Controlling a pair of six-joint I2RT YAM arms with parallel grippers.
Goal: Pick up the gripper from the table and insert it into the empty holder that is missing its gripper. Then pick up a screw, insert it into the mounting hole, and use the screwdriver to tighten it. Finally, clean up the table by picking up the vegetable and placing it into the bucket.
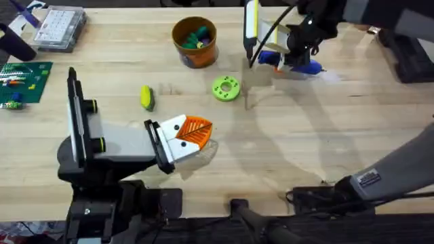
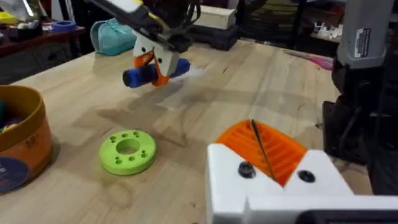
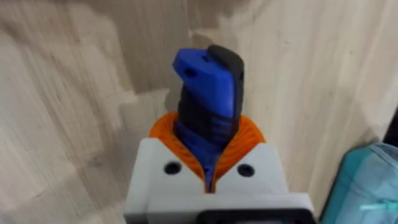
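Gripping the bright blue screwdriver, the right end effector hangs over the far right of the bench, its orange ribbed pads pinching the tool's body.

That screwdriver is a stubby pen shape, blue with a black ribbed grip panel, held roughly level above the wood. The left end effector rests low at mid-bench with its pads pressed together on nothing. Just beyond it lies a lime-green disc with holes; the yellow, green-ended vegetable sits apart to its left. The orange-brown bucket stands farther back, holding small coloured items.
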